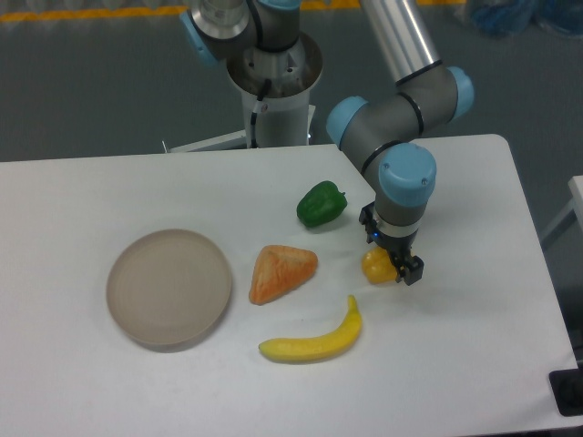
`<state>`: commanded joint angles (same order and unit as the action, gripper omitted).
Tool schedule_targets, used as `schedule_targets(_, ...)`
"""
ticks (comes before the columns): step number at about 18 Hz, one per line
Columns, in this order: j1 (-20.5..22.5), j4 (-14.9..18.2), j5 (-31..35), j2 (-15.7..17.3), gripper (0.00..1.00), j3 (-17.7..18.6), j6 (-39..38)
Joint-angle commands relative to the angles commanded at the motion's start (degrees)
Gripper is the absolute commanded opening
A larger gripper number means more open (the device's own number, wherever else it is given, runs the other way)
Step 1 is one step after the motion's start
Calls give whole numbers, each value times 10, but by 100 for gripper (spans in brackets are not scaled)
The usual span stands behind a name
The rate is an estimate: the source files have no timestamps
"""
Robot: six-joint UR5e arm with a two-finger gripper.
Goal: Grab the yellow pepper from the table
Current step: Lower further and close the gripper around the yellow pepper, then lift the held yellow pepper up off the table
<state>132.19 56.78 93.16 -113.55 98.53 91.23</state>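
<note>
On your white table (82,391), round plate (169,287) far left, orange-red wedge fruit (281,271), banana (314,341) below it, green pepper (321,204), then yellow pepper (376,267) at right, gripper (393,266) just above it, closure unclear.

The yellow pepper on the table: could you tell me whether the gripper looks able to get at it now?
Probably yes: the gripper is already just above the yellow pepper, with nothing between them; the green pepper and banana lie apart.

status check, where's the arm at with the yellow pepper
End effector just above the yellow pepper, closure unclear. Pepper low at the table. Banana nearby, not blocking.
</note>
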Motion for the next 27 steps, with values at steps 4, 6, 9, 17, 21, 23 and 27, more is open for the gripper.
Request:
schedule_targets(4,1,5,1,5,28,-10,-10)
schedule_targets(6,1,13,2,9,28,-14,-11)
schedule_targets(9,3,33,2,28,28,-18,-15)
schedule_targets(17,3,108,-5,57,28,-83,-51)
schedule_targets(21,11,109,-61,67,28,-92,-72)
schedule_targets(23,16,111,-62,67,27,-93,-73)
schedule_targets(27,32,112,-61,67,24,-91,-68)
